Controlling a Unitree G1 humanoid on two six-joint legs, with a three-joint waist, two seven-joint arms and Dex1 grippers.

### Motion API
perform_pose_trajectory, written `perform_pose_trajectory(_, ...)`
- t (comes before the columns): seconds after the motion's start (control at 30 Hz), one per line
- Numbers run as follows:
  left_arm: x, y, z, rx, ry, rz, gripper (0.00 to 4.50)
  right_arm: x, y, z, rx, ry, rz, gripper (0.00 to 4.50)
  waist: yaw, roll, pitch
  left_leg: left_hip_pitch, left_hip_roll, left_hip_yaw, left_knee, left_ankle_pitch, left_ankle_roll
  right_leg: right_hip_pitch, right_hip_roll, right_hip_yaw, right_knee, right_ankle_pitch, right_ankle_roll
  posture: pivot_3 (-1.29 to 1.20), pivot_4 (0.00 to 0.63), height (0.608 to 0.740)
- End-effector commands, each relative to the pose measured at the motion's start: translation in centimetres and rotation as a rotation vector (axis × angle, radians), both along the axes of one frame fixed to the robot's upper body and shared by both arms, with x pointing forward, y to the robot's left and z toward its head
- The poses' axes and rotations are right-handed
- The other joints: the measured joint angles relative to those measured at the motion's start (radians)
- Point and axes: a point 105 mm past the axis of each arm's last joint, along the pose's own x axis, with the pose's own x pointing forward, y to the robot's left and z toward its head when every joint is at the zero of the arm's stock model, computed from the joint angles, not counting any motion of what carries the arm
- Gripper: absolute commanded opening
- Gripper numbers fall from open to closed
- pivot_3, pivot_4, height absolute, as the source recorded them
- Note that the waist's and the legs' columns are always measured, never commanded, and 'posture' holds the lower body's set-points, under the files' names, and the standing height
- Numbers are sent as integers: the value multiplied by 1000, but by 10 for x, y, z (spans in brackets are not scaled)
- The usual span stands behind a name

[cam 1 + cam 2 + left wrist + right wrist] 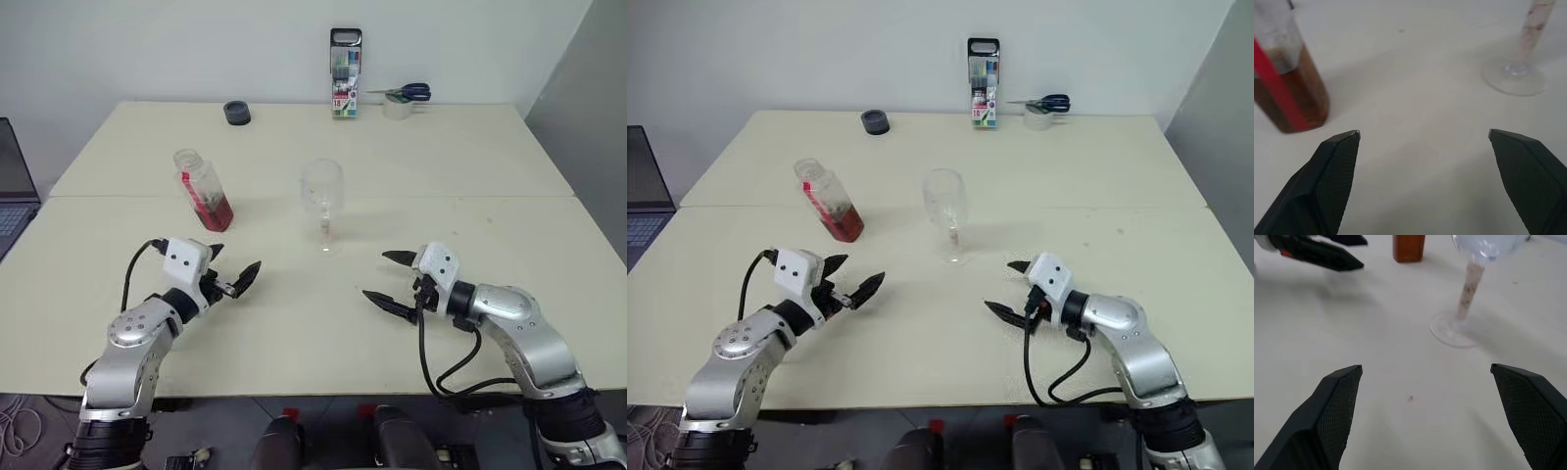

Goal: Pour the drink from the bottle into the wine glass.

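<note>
Cream table (490, 166) | bottle (203, 190) uncapped, drink (217, 211) low | wine glass (322, 196) upright beside | left gripper (231, 271) wide, empty | right gripper (390, 281) wide, empty

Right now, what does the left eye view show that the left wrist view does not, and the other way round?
The left eye view alone shows the bottle's open neck, the wine glass bowl, the right tool, open, a marker box, scissors and a dark cap. The left wrist view alone shows close detail of the left tool tips, open. Both show the bottle with its drink, the wine glass and the table.
</note>
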Motion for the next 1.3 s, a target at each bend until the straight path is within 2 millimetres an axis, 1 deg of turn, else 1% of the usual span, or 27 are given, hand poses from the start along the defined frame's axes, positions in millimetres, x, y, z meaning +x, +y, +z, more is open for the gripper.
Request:
perform_pose_trajectory(0.03, 7, 20, 10, 3, -56, 78, 4500, -14, 8, 27, 36, -27, 96, 4487, 2, 0, 0, 0, 0, 0, 0, 0, 0, 0, 0, 0, 0, 0, 0, 0, 150, 740)
perform_pose_trajectory(0.13, 12, 27, 12, 1, -66, 95, 4500, -18, 13, 37, 54, -10, 124, 4487, 5, 0, 0, 0, 0, 0, 0, 0, 0, 0, 0, -1, 0, 0, 0, 0, 150, 740)
perform_pose_trajectory(0.23, 16, 28, 15, 7, -76, 92, 4500, -21, 18, 43, 52, -3, 153, 4487, 10, 0, 0, 0, 0, 0, 0, 0, 0, 0, 0, -1, 0, 0, 0, 0, 150, 740)
perform_pose_trajectory(0.4, 23, 24, 26, 10, -102, 78, 4500, -28, 24, 49, 86, 8, 192, 4487, 12, 0, 0, -1, 0, -1, 0, 0, 0, 0, 0, -1, -2, 0, 0, 0, 150, 740)
perform_pose_trajectory(0.57, 30, 29, 38, 23, -135, 102, 4500, -34, 27, 50, 103, 25, 227, 4487, 12, 0, 0, -2, 0, -1, 0, 0, 0, 0, 0, -2, -2, 0, 0, 0, 150, 740)
perform_pose_trajectory(0.67, 35, 33, 47, 27, -160, 115, 4500, -28, 28, 51, 88, -8, 197, 4487, 11, 0, 0, -2, 0, -1, 0, 0, 0, 0, 0, -2, -2, 0, 0, 0, 150, 740)
perform_pose_trajectory(0.8, 40, 36, 53, 21, -171, 125, 4500, -22, 33, 56, 109, -36, 170, 4487, 11, 0, 0, -2, 0, -1, 0, 0, 0, 0, 0, -2, -2, 0, 0, 0, 150, 740)
perform_pose_trajectory(0.93, 43, 37, 54, 17, -167, 133, 4500, -18, 38, 59, 116, -54, 163, 4487, 11, 0, 0, -2, 0, -1, 0, 0, 0, 0, 0, -2, -2, 0, 0, 0, 150, 740)
perform_pose_trajectory(1.03, 47, 33, 52, 7, -150, 103, 4500, -17, 40, 62, 122, -65, 168, 4487, 11, 0, 0, -2, 0, -1, 0, 0, 0, 0, 0, -2, -3, 0, 0, 0, 150, 740)
perform_pose_trajectory(1.3, 65, 38, 62, -5, -163, 119, 4500, -16, 50, 68, 129, -78, 206, 4487, 11, 0, 0, -2, 0, -1, 0, 0, 0, 0, 0, -2, -2, 0, 0, 0, 150, 740)
